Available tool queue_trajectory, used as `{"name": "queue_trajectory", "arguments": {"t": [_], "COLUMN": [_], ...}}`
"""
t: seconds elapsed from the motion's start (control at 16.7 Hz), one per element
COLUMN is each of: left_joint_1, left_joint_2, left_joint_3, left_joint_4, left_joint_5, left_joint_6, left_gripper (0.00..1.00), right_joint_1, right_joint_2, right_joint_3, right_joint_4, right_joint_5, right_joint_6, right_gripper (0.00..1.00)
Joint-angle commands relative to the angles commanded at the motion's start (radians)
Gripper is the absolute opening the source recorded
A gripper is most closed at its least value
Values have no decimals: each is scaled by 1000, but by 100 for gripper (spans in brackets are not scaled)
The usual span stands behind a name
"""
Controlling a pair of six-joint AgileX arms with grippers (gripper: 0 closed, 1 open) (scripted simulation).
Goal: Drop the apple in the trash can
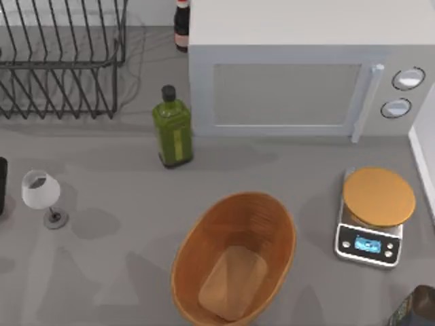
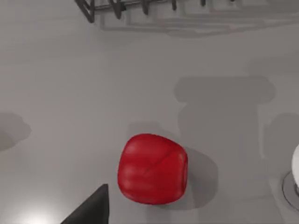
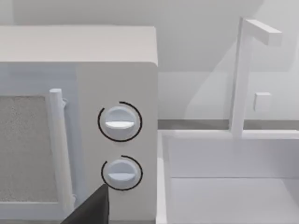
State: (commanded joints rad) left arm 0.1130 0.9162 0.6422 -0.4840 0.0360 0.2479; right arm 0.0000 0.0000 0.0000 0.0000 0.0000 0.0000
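The apple (image 2: 152, 169), small, glossy and red, lies on the grey table right beneath my left wrist camera, a little apart from a dark part of my left gripper (image 2: 88, 208). My left arm (image 1: 2, 185) is at the table's far left edge, beside the wine glass. The trash can (image 1: 266, 219), a large oval orange-brown bin with ribbed walls and a lighter flat bottom, stands near the front middle of the table with nothing in it. My right arm (image 1: 416, 307) is parked at the front right corner.
A wine glass (image 1: 41, 190) stands at the left, a green bottle (image 1: 172, 129) in the middle, and a wire dish rack (image 1: 61, 61) at the back left. A white microwave (image 1: 299, 88) fills the back right. A kitchen scale (image 1: 375, 214) sits right of the bin.
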Motion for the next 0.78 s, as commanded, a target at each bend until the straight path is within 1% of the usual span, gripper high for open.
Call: {"name": "queue_trajectory", "arguments": {"t": [0.24,0.42,0.6,0.78], "left_joint_1": [54,91,114,129], "left_joint_2": [401,634,818,922], "left_joint_3": [260,433,569,651], "left_joint_4": [-206,-331,-422,-474], "left_joint_5": [7,12,18,23], "left_joint_6": [101,165,213,240], "left_gripper": [100,100,100,100], "right_joint_1": [0,0,0,0], "right_joint_2": [0,0,0,0], "right_joint_3": [0,0,0,0], "right_joint_4": [0,0,0,0], "right_joint_5": [0,0,0,0], "right_joint_6": [0,0,0,0], "right_gripper": [100,100,100,100]}}
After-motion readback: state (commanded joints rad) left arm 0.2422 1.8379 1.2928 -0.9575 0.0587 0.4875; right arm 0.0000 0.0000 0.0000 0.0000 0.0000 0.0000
